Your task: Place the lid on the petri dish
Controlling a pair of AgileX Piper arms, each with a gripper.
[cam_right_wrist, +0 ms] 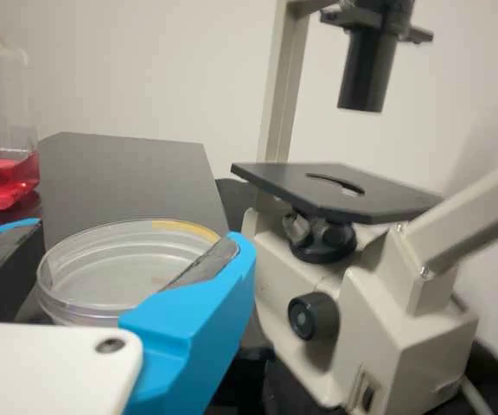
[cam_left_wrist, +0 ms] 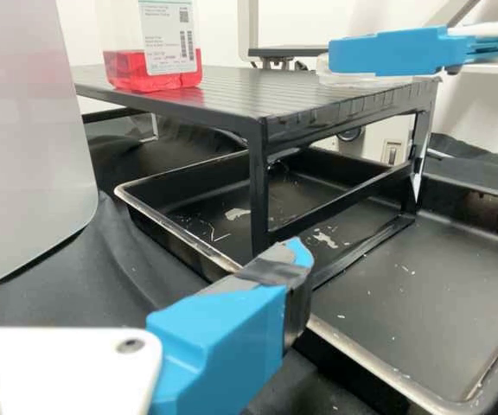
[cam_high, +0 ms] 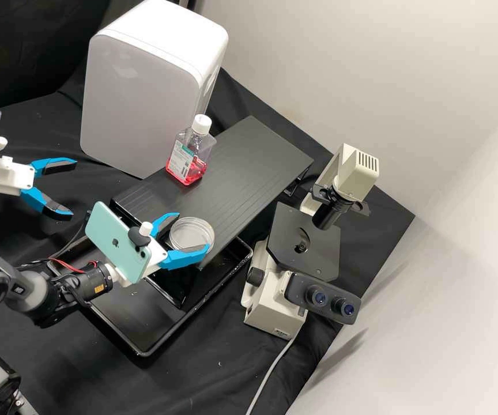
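1. Landmark: the black raised shelf (cam_high: 243,167), standing in a black tray (cam_high: 145,328) on the cloth-covered surface (cam_high: 231,369); all places below are given from the shelf.
2. The petri dish (cam_high: 194,229) sits on the shelf's top, right at its near corner, just beside the edge that drops to the tray; the upper clear face reads as the lid (cam_right_wrist: 124,259); I cannot tell whether it is fully seated on the base.
3. Right gripper (cam_high: 190,233) is at that same corner; its fingers stand on opposite sides of the dish's rim and look clamped on it.
4. Left gripper (cam_high: 70,189) hangs off the shelf's left end, well apart from it; fingers spread wide, holding nothing.
5. Risks, as a judgement:
   - the dish is so near the shelf edge that a sideways drag on release could push it over into the tray;
   - if the fingers part unevenly, one pad may cling and tip the lid, leaving it askew on the base;
   - too hard a squeeze on thin clear plastic could flex the rim, so the lid pops up or jams;
   - a lift with the lid alone in the grip could leave the base behind or carry it partway, then drop it.
6. Count: one petri dish; one lid, as far as can be told; one bottle of red liquid (cam_high: 190,153) about midway along the shelf's far long edge; one white box (cam_high: 145,86) behind the shelf; one microscope (cam_high: 306,253) just beside its right end; one shelf; one tray; two grippers, two fingers each.
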